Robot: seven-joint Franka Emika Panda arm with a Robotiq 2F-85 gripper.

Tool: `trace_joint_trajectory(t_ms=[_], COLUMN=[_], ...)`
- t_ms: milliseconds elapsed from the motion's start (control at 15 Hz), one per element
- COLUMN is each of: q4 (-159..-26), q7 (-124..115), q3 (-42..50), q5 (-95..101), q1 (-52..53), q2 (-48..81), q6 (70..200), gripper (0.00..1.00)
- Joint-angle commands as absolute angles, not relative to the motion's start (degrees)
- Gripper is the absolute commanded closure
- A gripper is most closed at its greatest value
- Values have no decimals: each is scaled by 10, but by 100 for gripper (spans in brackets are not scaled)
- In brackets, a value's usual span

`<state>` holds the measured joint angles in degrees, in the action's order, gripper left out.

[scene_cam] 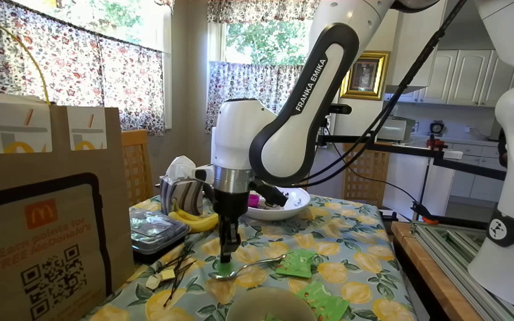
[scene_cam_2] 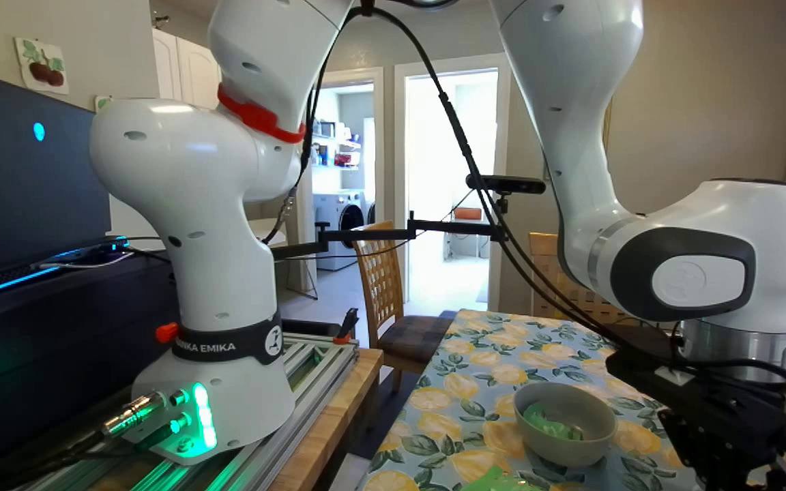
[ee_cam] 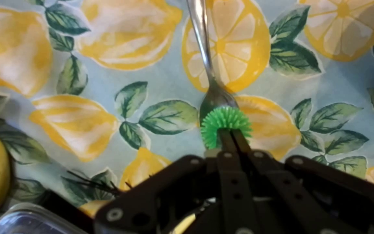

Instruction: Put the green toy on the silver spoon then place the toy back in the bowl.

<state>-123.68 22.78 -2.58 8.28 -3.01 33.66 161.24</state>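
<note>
Boxy brown-paper bag stands nearest me; beyond, on lemon-print tabletop, slim black claw is closed against round spiky green toy (grip uncertain) over head of shiny silver metal spoon: placement apparently near done, return to wide round white bowl outstanding.

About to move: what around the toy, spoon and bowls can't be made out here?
Toy: fingers cover part of it in the wrist view; grip unclear.
Spoon head: partly hidden by the toy in the wrist view; contact unclear.
Handle: top edge cuts off its end in the wrist view.
White bowl: black wrist hardware hides part of its inside in an exterior view.
Grey bowl: cut by the bottom edge in an exterior view.
</note>
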Motion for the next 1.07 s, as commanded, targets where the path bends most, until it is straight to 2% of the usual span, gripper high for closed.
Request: trace_joint_trajectory(t_ms=[0,733,800,867,1000], q4=[-1220,-1216,-1215,-1214,-1213], q7=[216,211,210,210,210], q3=[-28,-19,-18,-19,-19], q5=[94,104,105,104,104], q1=[-32,-23,-22,-23,-23], q2=[353,361,361,362,362], q6=[1614,1615,1613,1612,1612], gripper=[99,99,71,70,56])
